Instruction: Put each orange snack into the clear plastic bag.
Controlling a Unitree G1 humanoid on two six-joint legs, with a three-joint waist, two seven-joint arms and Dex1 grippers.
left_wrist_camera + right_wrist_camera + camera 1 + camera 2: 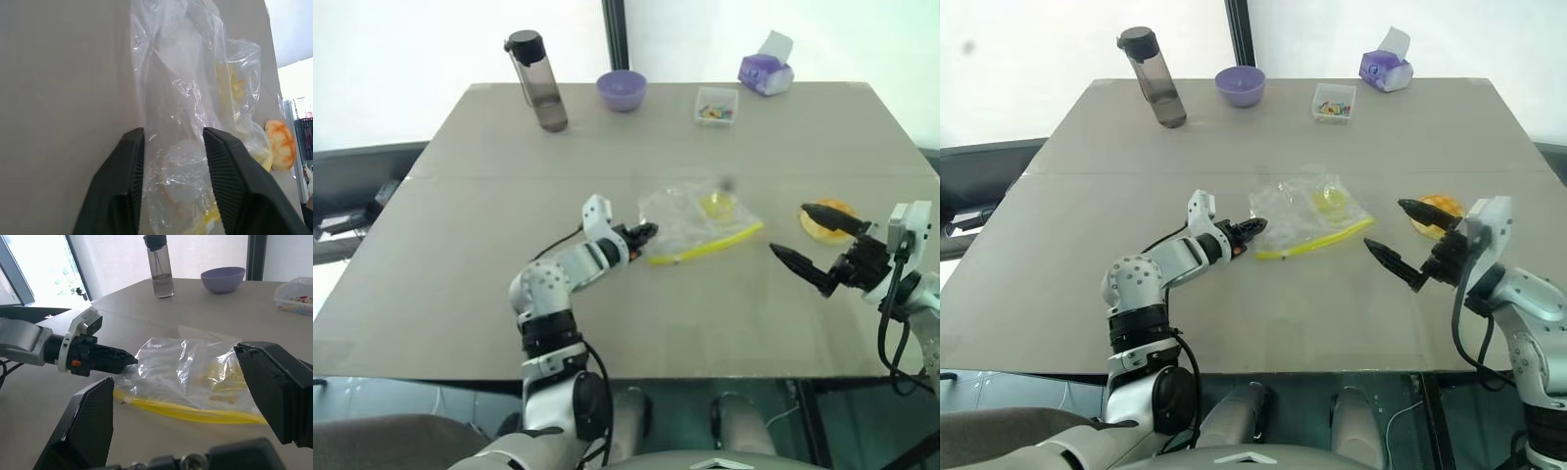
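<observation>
A grey counter [460, 255] seen from above; the clear plastic bag [695, 223] lies crumpled near its middle, yellow strip along the near edge. The left hand [646, 233] is closing on the bag's left edge, plastic not yet pinched between its two black fingers [120, 186]. The right hand [813, 240] hovers released, fingers spread wide, beside the bag's right end. The orange snack [829, 217] sits on the counter right of the bag, partly behind that hand's upper finger.
</observation>
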